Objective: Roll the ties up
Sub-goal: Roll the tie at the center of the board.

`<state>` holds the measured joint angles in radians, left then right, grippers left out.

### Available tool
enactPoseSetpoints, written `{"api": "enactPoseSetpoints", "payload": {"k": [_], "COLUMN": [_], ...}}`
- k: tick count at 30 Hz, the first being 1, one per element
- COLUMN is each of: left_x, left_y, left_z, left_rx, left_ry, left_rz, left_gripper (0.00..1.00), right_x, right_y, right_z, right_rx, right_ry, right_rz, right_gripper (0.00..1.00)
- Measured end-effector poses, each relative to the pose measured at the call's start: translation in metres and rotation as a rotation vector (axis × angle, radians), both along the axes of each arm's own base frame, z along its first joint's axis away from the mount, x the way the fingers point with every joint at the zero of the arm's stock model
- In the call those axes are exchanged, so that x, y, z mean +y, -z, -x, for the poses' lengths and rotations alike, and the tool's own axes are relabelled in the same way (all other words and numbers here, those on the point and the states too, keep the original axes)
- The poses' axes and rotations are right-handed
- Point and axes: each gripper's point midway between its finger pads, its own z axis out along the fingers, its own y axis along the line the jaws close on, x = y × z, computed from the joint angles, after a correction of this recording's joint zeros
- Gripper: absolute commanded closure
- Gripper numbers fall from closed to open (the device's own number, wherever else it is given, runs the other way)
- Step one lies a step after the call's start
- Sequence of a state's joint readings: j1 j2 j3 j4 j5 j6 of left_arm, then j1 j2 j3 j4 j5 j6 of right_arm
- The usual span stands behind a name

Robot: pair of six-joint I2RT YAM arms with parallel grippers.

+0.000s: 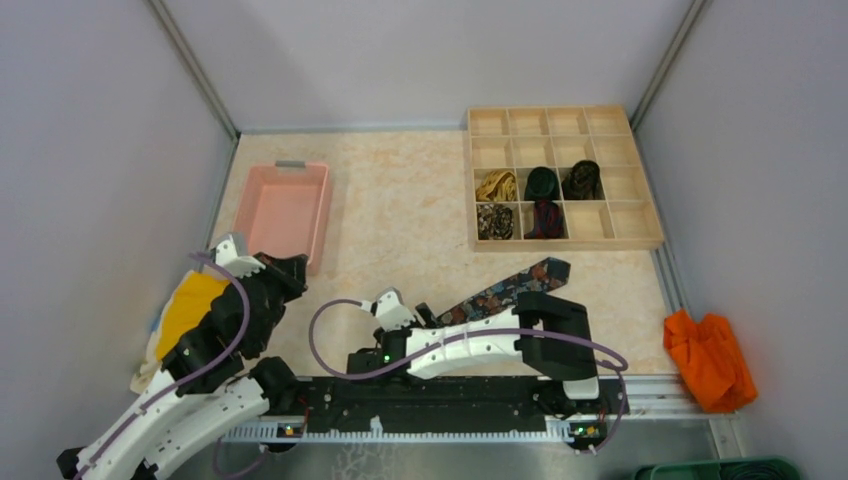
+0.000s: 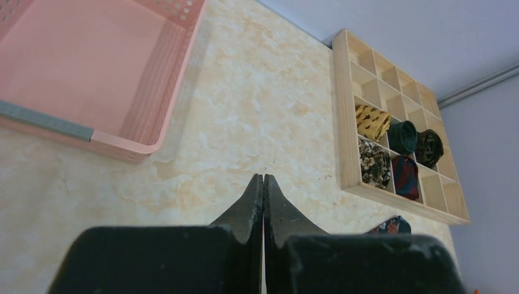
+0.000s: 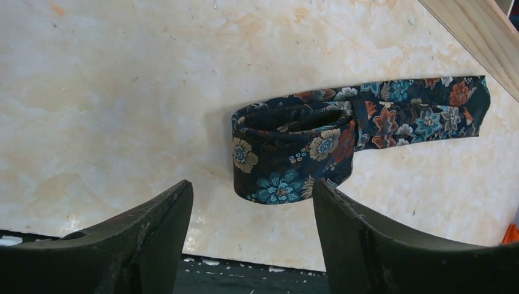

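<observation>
The right pincer (image 3: 251, 187) stands wide open and empty, the floral tie (image 3: 287, 156) just ahead between its jaws on the tabletop (image 3: 122, 92), one end turned into a loose coil and the tail running flat toward the tray (image 3: 477, 30). To roll well, I judge it should close across the coil's width, keep the layers square and tip it along the tail without letting it slacken. The left pincer (image 2: 263, 184) is pressed closed on nothing, near the bin (image 2: 177, 79), free to pin the tail; five coiled ties (image 1: 541, 183) sit in the tray
</observation>
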<state>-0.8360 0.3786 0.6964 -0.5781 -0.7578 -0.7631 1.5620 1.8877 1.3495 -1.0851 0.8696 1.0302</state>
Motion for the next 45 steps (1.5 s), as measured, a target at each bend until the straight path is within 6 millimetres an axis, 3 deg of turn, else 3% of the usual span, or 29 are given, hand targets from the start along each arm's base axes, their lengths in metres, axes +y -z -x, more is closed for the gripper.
{"api": "enactPoseSetpoints", "payload": {"k": [5, 12, 18, 20, 25, 30, 34, 39, 45], "left_x": [0.003, 0.005, 0.002, 0.001, -0.004, -0.008, -0.011, -0.013, -0.013], "left_y": [0.007, 0.010, 0.013, 0.013, 0.011, 0.011, 0.011, 0.013, 0.012], "left_z": [0.002, 0.004, 0.002, 0.002, 0.001, -0.001, -0.003, -0.002, -0.002], "left_rx": [0.016, 0.011, 0.009, 0.005, -0.008, -0.015, -0.018, -0.015, -0.016], "left_ry": [-0.001, 0.000, 0.012, 0.017, 0.035, 0.053, 0.058, 0.067, 0.074], "left_rz": [-0.017, -0.018, -0.037, -0.038, -0.037, -0.037, -0.034, -0.041, -0.050], "left_gripper": [1.00, 1.00, 1.00, 1.00, 1.00, 1.00, 1.00, 1.00, 1.00], "right_x": [0.003, -0.032, -0.037, -0.038, -0.048, -0.060, -0.063, -0.051, 0.005], "right_y": [0.008, 0.041, 0.042, 0.043, 0.047, 0.050, 0.048, 0.046, 0.031], "right_z": [-0.004, -0.019, -0.027, -0.029, -0.036, -0.048, -0.052, -0.047, -0.025], "right_rx": [0.018, 0.057, 0.047, 0.046, 0.039, 0.038, 0.042, 0.102, 0.261], "right_ry": [0.011, 0.066, 0.081, 0.086, 0.117, 0.154, 0.148, 0.078, -0.071], "right_rz": [-0.018, 0.055, 0.054, 0.053, 0.062, 0.067, 0.039, -0.039, -0.302], "right_gripper": [0.28, 0.28, 0.31, 0.36, 0.59, 0.70, 0.73, 0.74, 0.74]}}
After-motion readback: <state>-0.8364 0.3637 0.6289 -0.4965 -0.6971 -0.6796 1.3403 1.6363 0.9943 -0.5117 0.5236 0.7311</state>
